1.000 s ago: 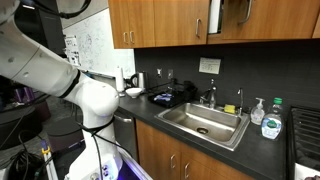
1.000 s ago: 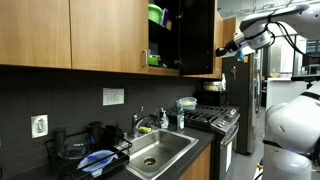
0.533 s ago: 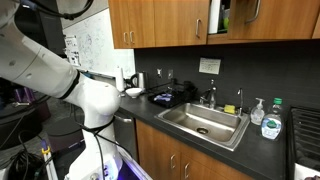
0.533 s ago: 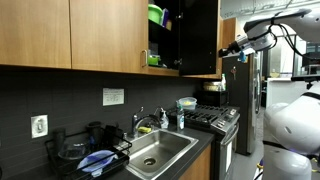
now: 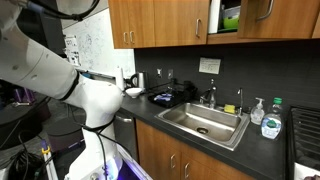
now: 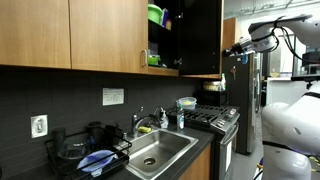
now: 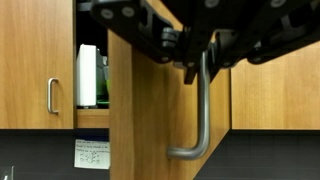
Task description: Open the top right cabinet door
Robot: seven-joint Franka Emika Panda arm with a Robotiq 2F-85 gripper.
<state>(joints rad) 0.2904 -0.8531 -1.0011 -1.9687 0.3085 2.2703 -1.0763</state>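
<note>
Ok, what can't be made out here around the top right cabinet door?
- Jaws on the handle: wrist view, dark blurred silhouette; clamped or merely hooked, unclear.
- Top right cabinet door: exterior view, upper part cut off by the top edge.
- Cabinet contents: exterior view, green shapes too small and dim to identify.
- Paper note: wrist view, print too small to read.

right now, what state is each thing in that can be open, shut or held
top right cabinet door: open, cabinet inside showing
bar handle: held in the claw
claw: shut on the bar handle
neighbouring wall door: closed
base cabinet doors: closed
</note>
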